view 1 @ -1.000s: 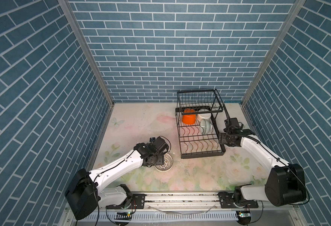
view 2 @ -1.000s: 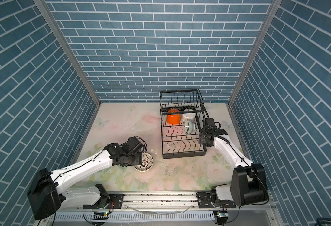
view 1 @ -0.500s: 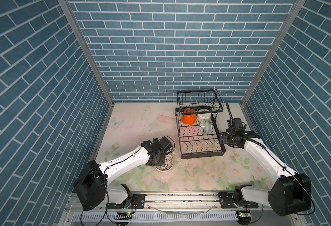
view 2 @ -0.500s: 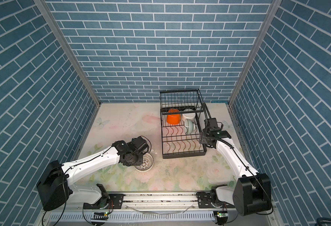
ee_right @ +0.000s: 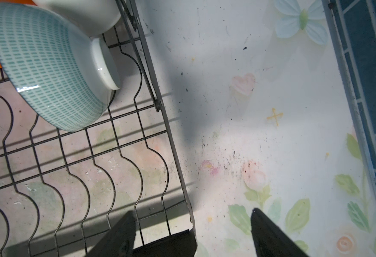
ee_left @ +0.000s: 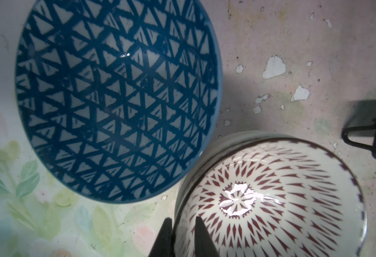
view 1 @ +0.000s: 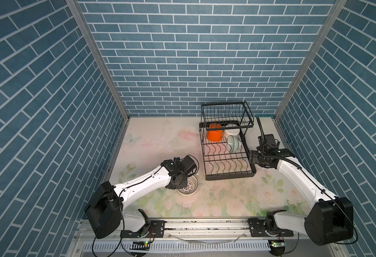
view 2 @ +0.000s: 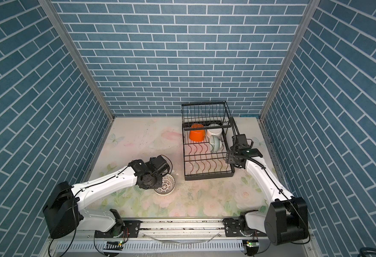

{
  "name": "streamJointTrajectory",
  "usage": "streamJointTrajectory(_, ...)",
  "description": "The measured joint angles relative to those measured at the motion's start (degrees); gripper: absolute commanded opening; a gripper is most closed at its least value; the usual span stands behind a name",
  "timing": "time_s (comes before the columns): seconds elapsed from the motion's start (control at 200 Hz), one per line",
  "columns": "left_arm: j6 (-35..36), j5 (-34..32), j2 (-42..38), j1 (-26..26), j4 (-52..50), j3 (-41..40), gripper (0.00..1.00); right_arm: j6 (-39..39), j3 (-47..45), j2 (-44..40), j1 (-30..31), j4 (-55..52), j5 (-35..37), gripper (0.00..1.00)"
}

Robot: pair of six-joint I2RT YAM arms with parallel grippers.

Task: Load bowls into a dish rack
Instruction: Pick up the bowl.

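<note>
Pick-up in hand: left gripper pinched narrow on the rim of the red bowl, standing on the table at 8 o'clock of the rack; right gripper wide and empty at its 3 o'clock; next move likely calls for a level lift toward a free slot.

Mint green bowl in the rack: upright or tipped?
Tipped: mint green bowl lies on its side in the dish rack, foot ring sideways.

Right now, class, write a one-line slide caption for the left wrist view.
Left claw pinches the rim of the red-patterned bowl, beside the blue-and-white bowl on the floral table.
</note>
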Motion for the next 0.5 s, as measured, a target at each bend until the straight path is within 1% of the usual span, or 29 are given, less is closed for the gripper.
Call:
streamJointTrajectory(0.09, -0.2, -0.1, 0.0, 0.0, 0.3, 0.0, 0.09, 0.0, 0.0, 0.0, 0.0, 0.0, -0.1, 0.81)
streamJointTrajectory(0.24, -0.1, 0.2, -1.0, -0.1, 1.3, 0.1, 0.07, 0.0, 0.0, 0.0, 0.0, 0.0, -0.1, 0.81)
streamJointTrajectory(0.325, -0.1, 0.2, -1.1, -0.1, 1.5, 0.1, 0.0, 0.0, 0.0, 0.0, 0.0, 0.0, -0.1, 0.81)
streamJointTrajectory(0.5, 0.3, 0.4, -1.9, -0.1, 2.5, 0.1, 0.0, 0.0, 0.0, -0.1, 0.1, -0.3, -0.3, 0.8)
